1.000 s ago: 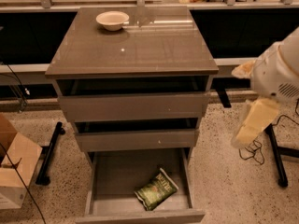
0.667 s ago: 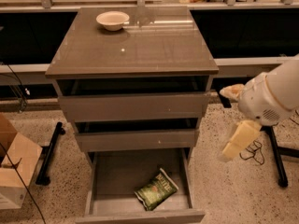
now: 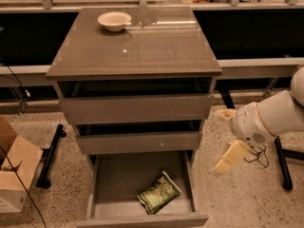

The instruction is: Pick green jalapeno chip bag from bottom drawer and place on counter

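Green crinkly foil chip bag [image 3: 159, 192] lies in the open grey-brown bottom drawer [image 3: 116, 184], right of centre. Your cream tool [image 3: 223, 163] hangs empty right of the cabinet, well apart from the bag. The tool is fully open. You are at the approach step, so next swing left and down over the bag. The glossy grey-brown desk [image 3: 142, 51] comes later.
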Controlling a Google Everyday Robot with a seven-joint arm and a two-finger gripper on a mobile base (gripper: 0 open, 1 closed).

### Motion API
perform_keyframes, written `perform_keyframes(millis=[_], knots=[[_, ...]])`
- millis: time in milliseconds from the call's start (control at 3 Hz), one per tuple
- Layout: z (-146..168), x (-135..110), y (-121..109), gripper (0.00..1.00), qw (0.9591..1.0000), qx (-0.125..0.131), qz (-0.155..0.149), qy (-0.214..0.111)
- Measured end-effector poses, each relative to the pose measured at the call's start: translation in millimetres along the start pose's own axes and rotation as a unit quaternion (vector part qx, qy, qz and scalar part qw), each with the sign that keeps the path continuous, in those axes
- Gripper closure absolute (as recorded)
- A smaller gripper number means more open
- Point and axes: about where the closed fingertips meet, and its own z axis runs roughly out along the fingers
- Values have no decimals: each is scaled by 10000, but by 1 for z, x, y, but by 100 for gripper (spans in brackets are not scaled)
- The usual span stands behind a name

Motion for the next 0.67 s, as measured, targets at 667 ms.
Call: perform_keyframes(millis=[667], knots=[[31,5,3,0,9995,-64,269,-130]])
